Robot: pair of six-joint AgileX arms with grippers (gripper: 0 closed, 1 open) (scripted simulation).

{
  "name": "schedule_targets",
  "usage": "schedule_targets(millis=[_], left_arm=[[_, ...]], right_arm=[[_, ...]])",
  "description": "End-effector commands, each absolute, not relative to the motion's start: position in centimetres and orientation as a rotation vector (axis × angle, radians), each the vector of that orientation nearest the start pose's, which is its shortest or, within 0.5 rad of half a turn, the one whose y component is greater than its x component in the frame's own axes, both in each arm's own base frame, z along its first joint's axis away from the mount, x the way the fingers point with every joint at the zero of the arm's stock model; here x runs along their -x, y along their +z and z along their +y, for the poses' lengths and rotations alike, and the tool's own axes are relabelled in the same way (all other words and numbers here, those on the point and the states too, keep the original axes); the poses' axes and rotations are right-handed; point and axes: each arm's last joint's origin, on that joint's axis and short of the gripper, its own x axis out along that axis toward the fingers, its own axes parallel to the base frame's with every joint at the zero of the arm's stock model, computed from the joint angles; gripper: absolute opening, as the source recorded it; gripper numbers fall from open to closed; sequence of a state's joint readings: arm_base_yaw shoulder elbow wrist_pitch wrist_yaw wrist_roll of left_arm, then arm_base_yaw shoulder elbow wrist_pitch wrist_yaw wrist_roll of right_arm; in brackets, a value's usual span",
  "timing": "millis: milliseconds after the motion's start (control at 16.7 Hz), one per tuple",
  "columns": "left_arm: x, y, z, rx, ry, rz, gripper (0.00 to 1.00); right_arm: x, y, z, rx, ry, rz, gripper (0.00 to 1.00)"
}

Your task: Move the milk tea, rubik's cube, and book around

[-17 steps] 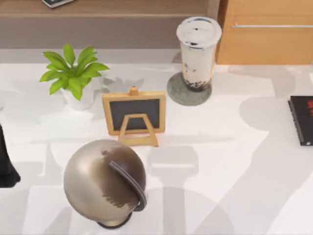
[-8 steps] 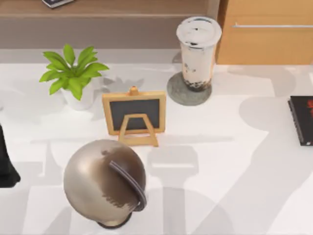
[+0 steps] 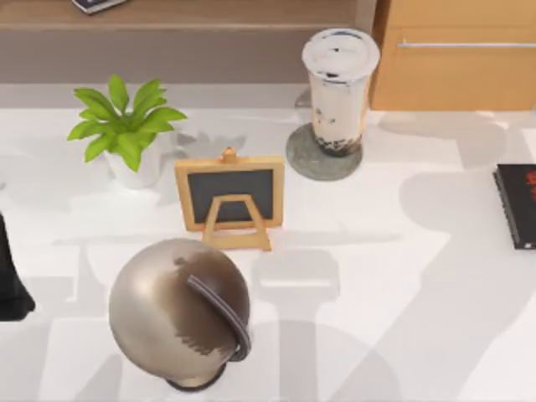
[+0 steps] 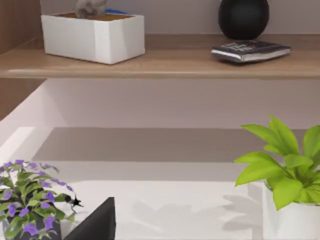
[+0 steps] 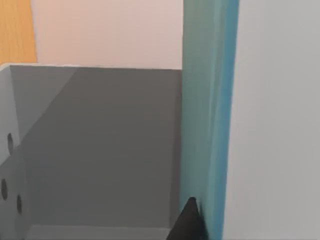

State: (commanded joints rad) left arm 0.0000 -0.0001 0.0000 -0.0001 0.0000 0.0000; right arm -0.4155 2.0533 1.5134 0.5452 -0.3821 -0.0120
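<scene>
The milk tea (image 3: 339, 84), a tall clear cup with a white lid and dark pearls at the bottom, stands upright on a round grey coaster (image 3: 303, 163) at the back of the table. A black book (image 3: 517, 205) lies flat at the table's right edge, partly cut off. The rubik's cube is out of view. My left arm (image 3: 8, 280) is a dark shape at the table's left edge, far from the cup. A black part of my left gripper (image 4: 95, 225) points toward the shelf and plants. A black tip of my right gripper (image 5: 187, 222) sits beside a teal panel and a grey box.
A green potted plant (image 3: 126, 126), a small chalkboard easel (image 3: 230, 197) and a metallic globe (image 3: 180, 310) stand left of centre. A wooden cabinet (image 3: 452, 59) is at the back right. The shelf (image 4: 160, 62) holds a white box (image 4: 92, 35). A purple flowering plant (image 4: 27, 200) is near my left gripper.
The large shadow on the table's right side has shifted slightly. The cup, book and other objects have not moved.
</scene>
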Motion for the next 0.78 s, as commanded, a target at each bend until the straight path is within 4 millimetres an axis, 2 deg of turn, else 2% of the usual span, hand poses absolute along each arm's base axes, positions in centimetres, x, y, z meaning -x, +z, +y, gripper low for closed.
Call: schedule_targets(millis=[240,420,600,780], left_arm=[[-10.6,16.0,-0.1,0.0,0.0,0.0,1.0],[-10.6,16.0,-0.1,0.0,0.0,0.0,1.0],[-10.6,16.0,-0.1,0.0,0.0,0.0,1.0],[-10.6,16.0,-0.1,0.0,0.0,0.0,1.0]], right_arm=[[-45.3,25.9,-17.8,0.026,-0.005,0.0,0.0],[-44.1,27.0,-18.1,0.006,-0.016,-0.036,0.0],[-40.8,29.0,-19.0,-0.048,-0.061,-0.107,0.0],[-36.6,29.9,-19.5,-0.155,-0.115,-0.162,0.0]])
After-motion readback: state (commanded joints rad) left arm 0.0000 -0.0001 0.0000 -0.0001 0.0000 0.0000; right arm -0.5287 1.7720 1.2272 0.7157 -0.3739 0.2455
